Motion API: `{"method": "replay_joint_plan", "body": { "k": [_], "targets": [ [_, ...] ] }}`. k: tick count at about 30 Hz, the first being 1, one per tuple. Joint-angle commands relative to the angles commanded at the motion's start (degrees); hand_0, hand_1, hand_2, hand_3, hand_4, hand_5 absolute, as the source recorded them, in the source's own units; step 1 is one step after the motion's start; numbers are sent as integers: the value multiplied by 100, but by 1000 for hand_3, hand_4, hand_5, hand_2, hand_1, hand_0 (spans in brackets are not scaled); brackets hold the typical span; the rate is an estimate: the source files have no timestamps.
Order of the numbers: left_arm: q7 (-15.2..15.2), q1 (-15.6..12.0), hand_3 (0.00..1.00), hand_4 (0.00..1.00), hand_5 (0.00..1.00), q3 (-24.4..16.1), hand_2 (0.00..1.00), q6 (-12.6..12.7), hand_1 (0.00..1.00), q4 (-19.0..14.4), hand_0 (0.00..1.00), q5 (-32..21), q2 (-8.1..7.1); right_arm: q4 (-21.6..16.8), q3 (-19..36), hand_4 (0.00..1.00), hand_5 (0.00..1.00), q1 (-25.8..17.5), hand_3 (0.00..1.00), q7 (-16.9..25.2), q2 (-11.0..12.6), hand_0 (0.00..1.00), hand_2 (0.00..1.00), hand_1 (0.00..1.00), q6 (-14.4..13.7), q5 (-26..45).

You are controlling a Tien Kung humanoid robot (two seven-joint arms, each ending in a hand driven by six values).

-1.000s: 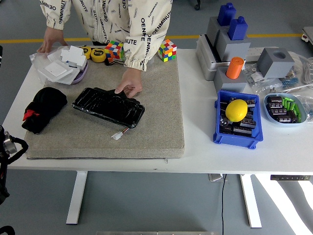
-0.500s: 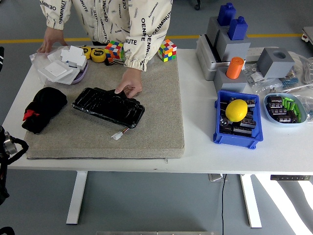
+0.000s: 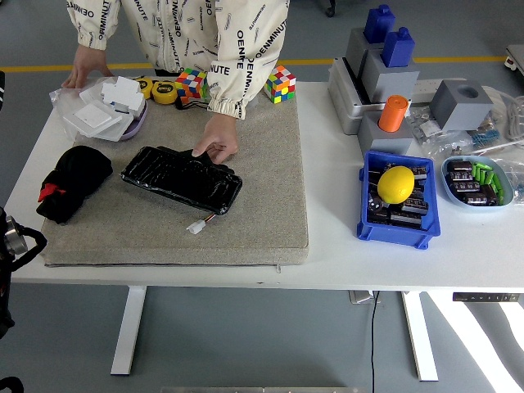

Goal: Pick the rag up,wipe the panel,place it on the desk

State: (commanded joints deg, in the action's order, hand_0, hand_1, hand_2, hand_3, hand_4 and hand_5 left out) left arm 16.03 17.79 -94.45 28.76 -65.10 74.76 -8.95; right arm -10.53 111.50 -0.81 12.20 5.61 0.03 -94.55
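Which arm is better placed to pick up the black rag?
Probably the left: the rag lies at the mat's left end, and the left arm shows at that edge. No right arm is visible.

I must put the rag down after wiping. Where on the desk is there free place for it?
The grey mat is bare to the right of the black panel and along its front edge. The white desk is also bare between the mat and the blue bin. The far left corner, with the plastic trays and cubes, is crowded, and so is the right side.

left arm [image 3: 12,246] at lower-left edge essentially unmoved
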Motion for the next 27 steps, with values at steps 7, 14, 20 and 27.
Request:
{"method": "replay_joint_plan", "body": {
  "k": [7, 14, 20, 27],
  "targets": [
    [-2, -31, 708, 910, 263, -22, 690, -7, 648, -43, 528, -9, 21, -4, -19, 879, 354, 4, 522, -13, -17, 537, 490, 557, 1, 0],
    [-3, -27, 708, 910, 264, -12, 690, -8, 647, -53, 528, -13, 29, -2, 1, 879, 354, 8, 522, -24, -14, 536, 490, 557, -10, -16],
    [1, -30, 708, 910, 263, 8, 690, -9, 648, -56, 528, -32, 34, -4, -21, 877, 355, 20, 521, -26, -13, 535, 490, 558, -13, -1],
    [9, -18, 705, 908, 264, 19, 690, -14, 647, -76, 528, -45, 36, 0, 8, 877, 355, 25, 522, -28, -9, 535, 490, 558, -8, -25]
  ]
}}
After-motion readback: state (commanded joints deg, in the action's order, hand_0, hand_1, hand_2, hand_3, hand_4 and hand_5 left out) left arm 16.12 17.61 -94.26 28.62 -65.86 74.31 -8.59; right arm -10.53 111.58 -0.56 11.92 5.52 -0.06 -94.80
